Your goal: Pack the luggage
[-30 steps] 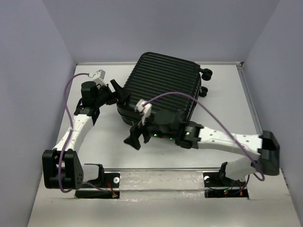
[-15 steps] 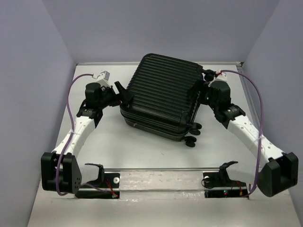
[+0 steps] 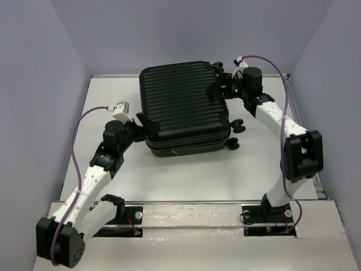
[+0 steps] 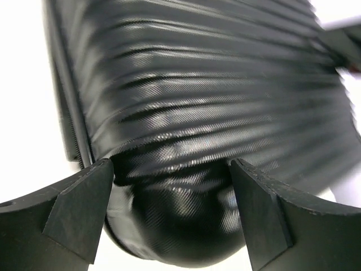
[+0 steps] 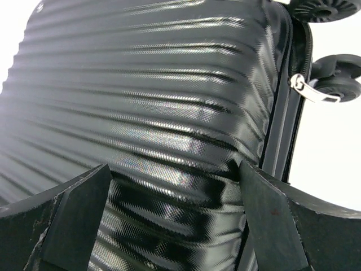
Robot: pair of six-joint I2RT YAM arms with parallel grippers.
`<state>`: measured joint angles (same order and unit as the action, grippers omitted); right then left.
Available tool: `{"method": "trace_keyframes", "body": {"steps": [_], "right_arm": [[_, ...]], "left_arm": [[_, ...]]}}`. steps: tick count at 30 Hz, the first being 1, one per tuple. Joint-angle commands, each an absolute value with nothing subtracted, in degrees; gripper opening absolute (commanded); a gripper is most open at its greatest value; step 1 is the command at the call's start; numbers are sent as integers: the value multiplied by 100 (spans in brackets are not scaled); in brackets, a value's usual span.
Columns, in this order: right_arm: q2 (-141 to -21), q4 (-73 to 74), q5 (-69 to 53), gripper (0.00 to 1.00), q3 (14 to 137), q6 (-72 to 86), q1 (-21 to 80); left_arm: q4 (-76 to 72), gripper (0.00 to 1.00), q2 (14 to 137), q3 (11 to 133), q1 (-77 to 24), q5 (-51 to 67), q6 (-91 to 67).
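Note:
The luggage [image 3: 183,107] is a black ribbed hard-shell suitcase. It lies shut and flat on the white table [image 3: 169,180], with its caster wheels [image 3: 237,125] to the right. My left gripper [image 3: 145,127] is open at its near-left corner. In the left wrist view the open gripper [image 4: 169,214] straddles the rounded corner of the luggage [image 4: 197,101]. My right gripper [image 3: 217,87] is open over its far-right corner. In the right wrist view the open gripper [image 5: 175,220] is spread over the ribbed shell [image 5: 146,96], next to the zipper pull [image 5: 307,90] and wheels [image 5: 338,79].
Grey-purple walls close in the table on the left, back and right. A metal rail [image 3: 192,204] with both arm bases runs along the near edge. The table's back edge lies just behind the suitcase.
The suitcase has turned and shifted left, now lying square. My right arm swung from its front edge round to its far-right corner. My left gripper moved from its left side to its near-left corner.

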<state>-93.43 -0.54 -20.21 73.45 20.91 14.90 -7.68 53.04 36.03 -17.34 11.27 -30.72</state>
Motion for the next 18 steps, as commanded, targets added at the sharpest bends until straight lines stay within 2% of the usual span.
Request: {"method": "trace_keyframes", "body": {"steps": [1,4,10,15,18], "right_arm": [[-10466,659,-5201,95,8637,2645,2101],[-10924,624,-5386,100,9516,3031,2101],[-11557,642,-5695,100,11310,3770,2101],[-11374,913,-5555,100,12119,3614,2101],[-10866,1089,-5336,100,12217,3245,2048]], "left_arm": [[-299,90,4625,3059,-2636,2584,-3726],[-264,89,4290,2997,-2821,2531,-3928],[-255,89,3955,3207,-3120,2435,-4184],[-115,90,4086,3498,-3146,2137,-4044],[-62,90,4236,3717,-3146,1909,-3946]]}}
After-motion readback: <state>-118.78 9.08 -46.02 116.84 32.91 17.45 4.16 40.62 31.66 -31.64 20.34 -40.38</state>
